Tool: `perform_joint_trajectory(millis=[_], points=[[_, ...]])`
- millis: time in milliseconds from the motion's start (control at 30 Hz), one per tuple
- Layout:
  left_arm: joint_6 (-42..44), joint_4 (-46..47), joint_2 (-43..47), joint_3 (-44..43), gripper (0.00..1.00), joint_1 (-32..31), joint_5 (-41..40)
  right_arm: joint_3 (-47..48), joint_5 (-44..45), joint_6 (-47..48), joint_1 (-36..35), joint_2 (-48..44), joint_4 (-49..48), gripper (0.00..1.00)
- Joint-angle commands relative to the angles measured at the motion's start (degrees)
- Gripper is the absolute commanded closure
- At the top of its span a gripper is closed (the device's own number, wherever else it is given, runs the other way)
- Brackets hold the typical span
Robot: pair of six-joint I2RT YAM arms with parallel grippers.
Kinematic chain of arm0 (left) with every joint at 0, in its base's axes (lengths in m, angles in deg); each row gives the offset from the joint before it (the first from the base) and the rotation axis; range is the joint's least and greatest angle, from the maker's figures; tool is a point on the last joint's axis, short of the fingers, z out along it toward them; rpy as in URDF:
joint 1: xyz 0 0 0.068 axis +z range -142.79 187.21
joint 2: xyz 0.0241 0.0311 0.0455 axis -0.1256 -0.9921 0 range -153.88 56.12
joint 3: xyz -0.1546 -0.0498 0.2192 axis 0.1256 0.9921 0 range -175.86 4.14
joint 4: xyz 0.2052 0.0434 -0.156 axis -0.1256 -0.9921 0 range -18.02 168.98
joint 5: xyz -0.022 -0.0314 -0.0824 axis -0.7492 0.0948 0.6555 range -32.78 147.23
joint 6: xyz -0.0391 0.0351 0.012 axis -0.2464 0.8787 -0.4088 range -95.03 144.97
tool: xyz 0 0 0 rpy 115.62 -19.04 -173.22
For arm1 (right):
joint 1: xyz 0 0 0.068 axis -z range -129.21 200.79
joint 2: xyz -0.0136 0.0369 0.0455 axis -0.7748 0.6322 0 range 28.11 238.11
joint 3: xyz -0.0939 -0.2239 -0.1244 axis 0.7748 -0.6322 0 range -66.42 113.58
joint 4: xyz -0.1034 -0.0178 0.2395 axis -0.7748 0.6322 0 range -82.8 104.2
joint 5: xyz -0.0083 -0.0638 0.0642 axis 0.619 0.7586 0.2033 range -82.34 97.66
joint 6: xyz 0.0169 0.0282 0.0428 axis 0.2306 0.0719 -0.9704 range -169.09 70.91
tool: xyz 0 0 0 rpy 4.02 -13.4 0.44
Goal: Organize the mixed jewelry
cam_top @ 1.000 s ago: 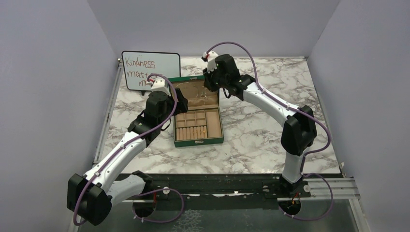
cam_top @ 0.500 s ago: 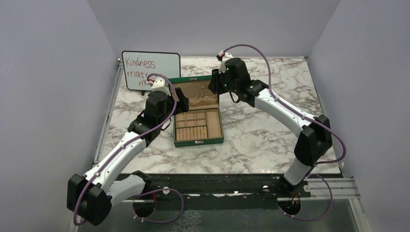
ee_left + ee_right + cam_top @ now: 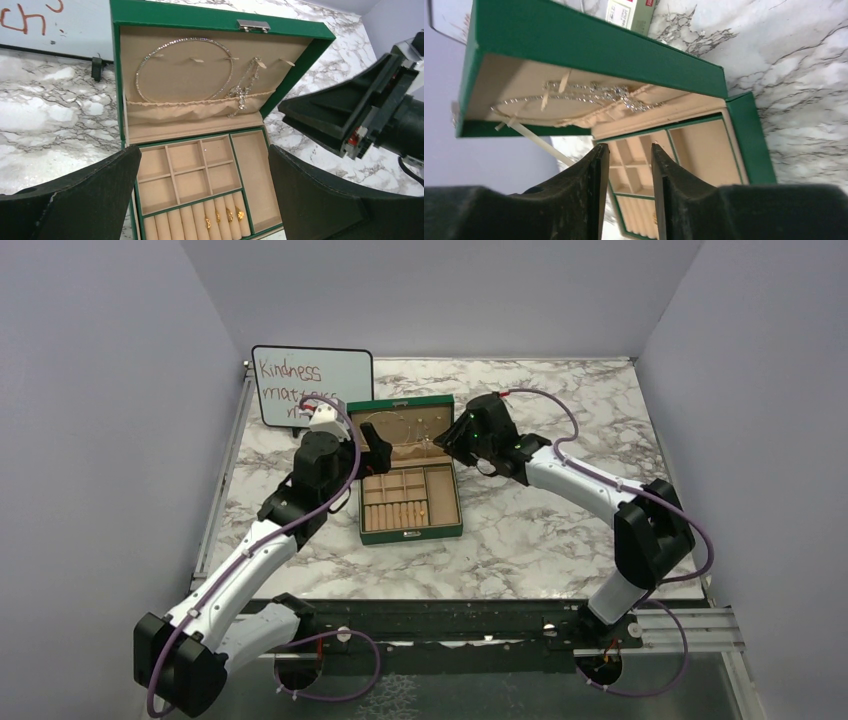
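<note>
The green box [image 3: 411, 532] stands open mid-table, its lid [image 3: 220, 22] upright. A thin silver wire loop [image 3: 184, 70] and a silver chain [image 3: 245, 90] hang inside the lid. They also show in the right wrist view: the loop [image 3: 524, 107] and the chain [image 3: 616, 94]. Several small gold rings [image 3: 223, 215] sit in the ring rolls at the front. My left gripper [image 3: 205, 200] is wide open and empty, above the box's left compartments. My right gripper [image 3: 626, 150] hovers at the lid's right side [image 3: 450, 443], its jaws a narrow gap apart with nothing between them.
A whiteboard [image 3: 300, 375] with red writing stands behind the box at the left. A small white-and-green carton [image 3: 631, 11] lies behind the lid. Marble table top [image 3: 560, 520] stretches to the right of the box. Grey walls enclose three sides.
My right arm has swung down and toward the front, now beside the lid's right edge. My left gripper has shifted slightly.
</note>
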Motion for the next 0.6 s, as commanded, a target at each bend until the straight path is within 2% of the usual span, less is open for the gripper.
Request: perform_joint_trajectory(millis=[0,133,367,567], points=[[0.9,0.0,-0.6,-0.9,0.01,0.1,5.3,-0.6,4.6,-14.0,-0.9,2.4,-5.9,0.56],[0.9,-0.4,-0.8,-0.9,0.01,0.1,6.4,1.5,7.5,-19.8,-1.6,5.1,-4.3,0.50],[0.9,-0.1,-0.9,-0.5,0.01,0.1,6.3,5.4,14.8,-27.8,-2.3,6.7,4.6,0.50],[0.9,0.3,-1.1,-0.4,0.02,0.1,6.4,5.0,15.9,-30.1,-2.3,7.2,4.2,0.61]])
